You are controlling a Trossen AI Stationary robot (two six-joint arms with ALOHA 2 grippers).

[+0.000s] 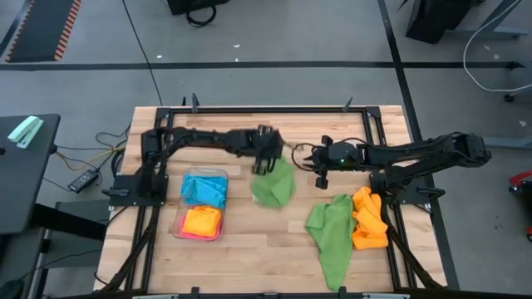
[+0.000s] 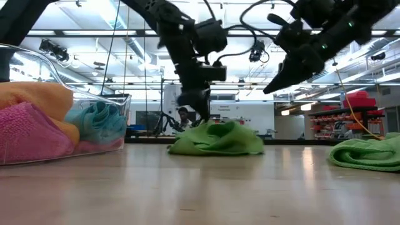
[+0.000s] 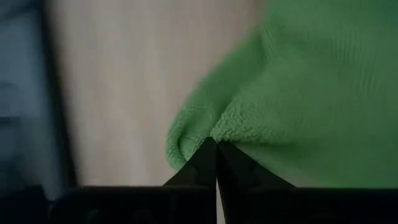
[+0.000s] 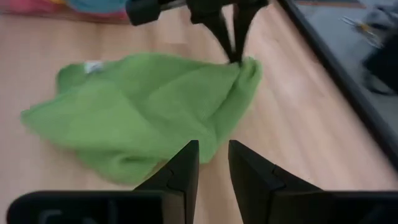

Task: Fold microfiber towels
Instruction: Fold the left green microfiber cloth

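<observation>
Pinched tight in the left gripper point(image 4: 235, 57) at its far corner near the table's point(image 1: 249, 257) middle, green towel point(image 1: 273, 186) ready for folding, right gripper point(image 1: 320, 180) hovering just beside, jaws slightly apart, empty, awaiting another corner.

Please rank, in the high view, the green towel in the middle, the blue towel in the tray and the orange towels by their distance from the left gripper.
From the left gripper:
1. Green towel, pinched at its edge, mid-table.
2. Blue towel, in the tray, left side.
3. Orange towels, far right.
</observation>
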